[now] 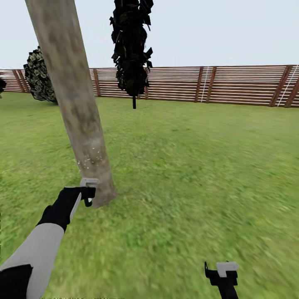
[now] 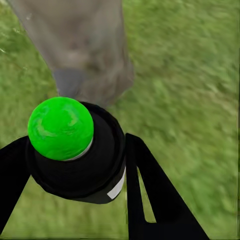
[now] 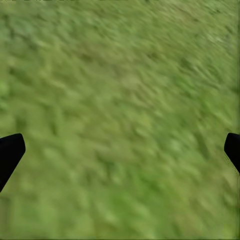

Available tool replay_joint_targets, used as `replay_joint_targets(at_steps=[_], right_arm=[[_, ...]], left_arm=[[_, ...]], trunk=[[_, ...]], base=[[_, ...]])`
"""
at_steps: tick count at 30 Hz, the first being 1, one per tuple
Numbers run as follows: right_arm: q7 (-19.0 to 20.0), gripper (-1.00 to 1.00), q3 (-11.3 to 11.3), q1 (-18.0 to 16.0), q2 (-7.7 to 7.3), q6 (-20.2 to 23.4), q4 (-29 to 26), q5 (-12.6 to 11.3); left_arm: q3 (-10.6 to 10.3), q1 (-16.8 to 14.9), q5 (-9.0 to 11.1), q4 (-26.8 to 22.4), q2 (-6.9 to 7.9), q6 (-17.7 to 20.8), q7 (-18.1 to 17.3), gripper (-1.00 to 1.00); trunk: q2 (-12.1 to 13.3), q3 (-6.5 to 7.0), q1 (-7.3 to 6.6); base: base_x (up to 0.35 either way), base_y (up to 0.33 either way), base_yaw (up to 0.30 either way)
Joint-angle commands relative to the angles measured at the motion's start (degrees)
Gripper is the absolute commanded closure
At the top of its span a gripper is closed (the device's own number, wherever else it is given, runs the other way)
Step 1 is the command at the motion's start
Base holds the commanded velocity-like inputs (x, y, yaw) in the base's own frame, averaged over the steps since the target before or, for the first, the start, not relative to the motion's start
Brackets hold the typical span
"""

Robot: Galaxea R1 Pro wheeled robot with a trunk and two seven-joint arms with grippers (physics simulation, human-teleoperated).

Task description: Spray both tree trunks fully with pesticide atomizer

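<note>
I stood on the garden's grass lawn (image 1: 199, 166), with a reddish-brown slat fence (image 1: 232, 85) along the far side. My left claw (image 1: 88, 192) was clenched around the pesticide atomizer (image 2: 80, 155), a black bottle with a round bright green cap (image 2: 60, 128). In the left wrist view my two dark fingers (image 2: 150, 195) flanked the bottle on either side. The bottle's long axis ran along my fingers, its green cap end facing back toward the wrist camera.

The nearest tree trunk (image 1: 77, 104), pale grey-tan and mottled, rose just beyond the left claw, leaning up and away to the left in the head view. Its widened base (image 2: 95, 80) lay directly ahead of the atomizer and close to it. A few tiny whitish specks of pesticide (image 1: 92, 156) dotted the lower trunk, just above the claw. Most of the trunk higher up looked bare, so I judged the spraying far from complete, with the coming sweep needing to travel upward along the trunk.

My right claw (image 1: 222, 272) hung low at the near right, well apart from the trunk, released and empty over grass, its fingertips (image 3: 10, 152) spread wide. The left arm was plainly nearer. A dark cone-shaped tree (image 1: 132, 50) stood farther off near the fence.
</note>
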Motion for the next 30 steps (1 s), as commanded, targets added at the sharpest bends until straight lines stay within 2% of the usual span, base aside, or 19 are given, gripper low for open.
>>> replay_joint_targets(at_steps=[1,3,4,5,8,9,10,11,12,13,15,18,20,22,25,26,28,29,30], right_arm=[[-0.6,-1.0,0.4,0.0,0.0,0.1,0.0,0.5],[-0.6,-1.0,0.4,0.0,0.01,0.1,0.0,0.5],[-0.6,-1.0,0.4,0.0,0.01,0.1,0.0,0.5],[-0.6,-1.0,0.4,0.0,0.01,0.1,0.0,0.5],[-0.6,-1.0,0.4,0.0,0.02,0.1,0.0,0.5],[-0.6,-1.0,0.4,0.0,0.02,0.1,0.1,0.5],[-0.6,-1.0,0.4,0.0,0.02,0.0,0.0,0.5],[-0.6,-1.0,0.4,0.0,0.02,0.1,0.0,0.5],[-0.6,-1.0,0.4,0.0,0.02,0.1,0.0,0.5],[-0.6,-1.0,0.4,-0.1,0.0,0.1,0.0,0.5],[-0.6,-1.0,0.4,0.0,-0.01,0.1,0.0,0.5],[-0.6,-1.0,0.4,0.0,0.01,0.1,0.1,0.5],[-0.6,-1.0,0.4,0.0,0.01,0.1,0.0,0.5],[-0.6,-1.0,0.4,0.0,0.01,0.1,0.0,0.5],[-0.6,-1.0,0.5,0.0,0.08,0.1,0.0,0.5],[-0.6,-1.0,0.4,0.0,0.09,0.0,0.0,0.5],[-0.6,-1.0,0.5,0.0,0.1,0.0,0.0,0.5],[-0.6,-1.0,0.5,0.0,0.12,0.0,0.0,0.5],[-0.6,-1.0,0.5,0.0,0.18,0.0,0.0,0.5]], left_arm=[[0.1,0.0,-0.6,-0.1,-0.61,0.3,-0.4,1.0],[0.1,0.0,-0.6,-0.1,-2.06,0.3,-0.3,1.0],[0.1,0.0,-0.7,-0.1,-3.62,0.3,-0.2,1.0],[0.1,0.0,-0.8,-0.1,-4.33,0.3,-0.2,1.0],[0.3,0.0,-0.9,-0.2,-4.75,0.3,-0.1,1.0],[0.4,0.0,-0.8,-0.2,-4.34,0.3,-0.1,1.0],[0.7,0.0,-0.8,-0.1,-2.49,0.3,0.2,1.0],[1.1,0.1,-0.7,0.0,0.21,0.3,0.6,1.0],[1.3,0.5,-0.6,0.6,2.24,0.3,0.8,1.0],[1.3,1.0,-0.5,1.4,2.78,0.1,0.9,1.0],[1.2,1.4,-0.3,2.2,2.28,-0.1,1.0,1.0],[1.3,1.5,-0.4,2.6,-0.1,-0.2,1.0,1.0],[1.4,1.7,-0.4,2.6,-0.46,-0.3,1.1,1.0],[2.4,2.1,-0.5,2.6,0.0,-0.4,1.1,1.0],[5.2,3.6,-0.6,2.6,3.2,-0.5,1.0,1.0],[5.5,3.9,-0.6,2.6,3.69,-0.5,1.0,1.0],[5.4,4.7,-0.8,2.5,3.69,-0.6,1.0,1.0],[5.3,5.3,-0.7,2.5,3.24,-0.6,1.0,1.0],[5.2,5.6,-0.7,2.5,2.04,-0.6,1.0,1.0]], trunk=[[0.0,-0.05,-0.01],[0.0,-0.05,-0.01],[0.0,-0.05,-0.01],[0.0,-0.05,-0.01],[0.0,-0.05,-0.01],[0.0,-0.05,-0.01],[0.0,-0.05,-0.01],[0.0,-0.05,-0.01],[0.0,-0.05,-0.01],[0.0,-0.05,-0.01],[0.0,-0.05,-0.01],[0.0,-0.05,-0.01],[0.0,-0.05,-0.01],[0.0,-0.05,-0.01],[0.0,-0.05,-0.01],[0.0,-0.05,-0.01],[0.0,-0.05,-0.01],[0.0,-0.05,-0.01],[0.0,-0.05,-0.01]], base=[[0.015,-0.276,0.231],[0.05,-0.276,0.254],[0.097,-0.276,0.271],[0.125,-0.272,0.274],[0.15,-0.262,0.272],[0.179,-0.244,0.127],[0.188,-0.238,0.042],[0.193,-0.234,0.014],[0.222,-0.208,0.004],[0.246,-0.187,0.002],[0.265,-0.174,0.001],[0.293,-0.115,0.0],[0.301,-0.036,0.0],[0.181,-0.01,0.038],[0.042,-0.002,0.203],[0.008,0.0,0.264],[0.004,0.0,0.271],[0.001,0.0,0.274],[0.001,0.0,0.18]])
